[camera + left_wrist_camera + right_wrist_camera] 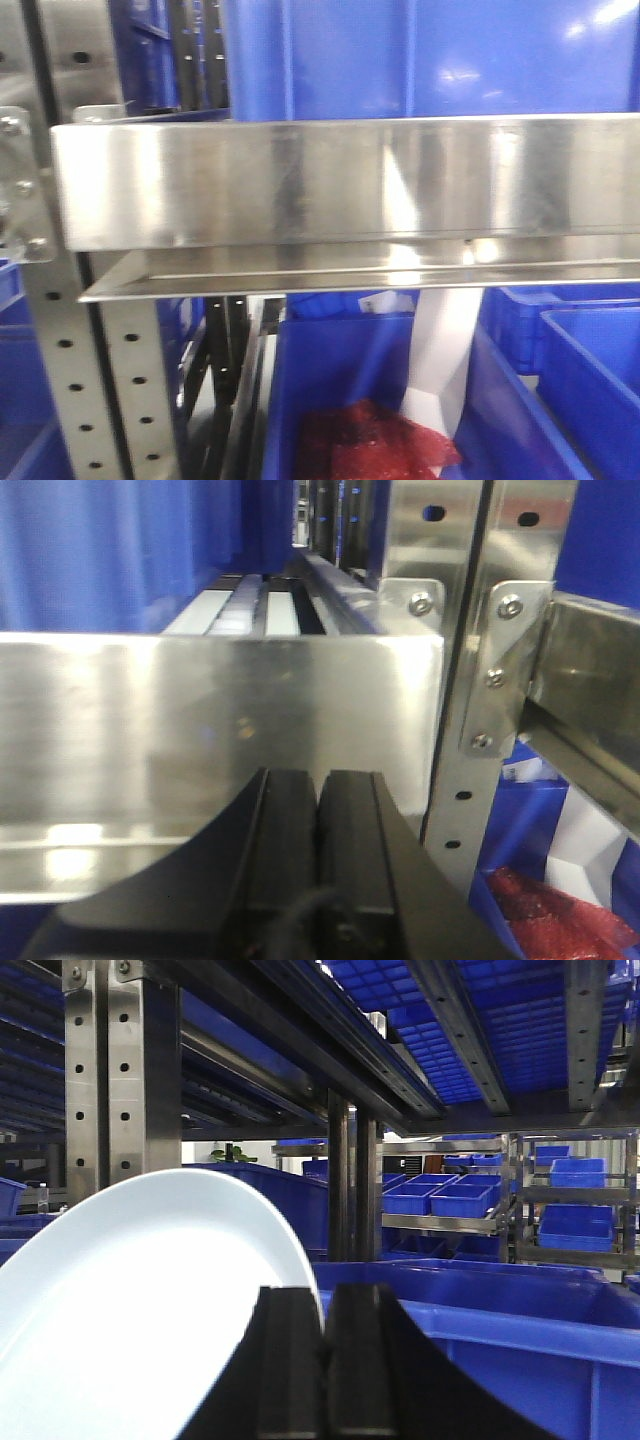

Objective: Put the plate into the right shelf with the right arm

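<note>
Holding the plate (pixel 150 1300) at the right shelf (pixel 145 1080), not yet released.
The right arm (pixel 322 1370) jaws pinch its rim, tilted above a blue bin (pixel 500 1360) under the rails; lowering and letting go remain. The left arm (pixel 320 860) jaws are closed, empty.

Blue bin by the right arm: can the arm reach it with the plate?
Probably yes. The right gripper holds the plate right in front of the bin, at its near rim. Nothing shows between them, and the rails overhead leave an open gap above the bin.
</note>
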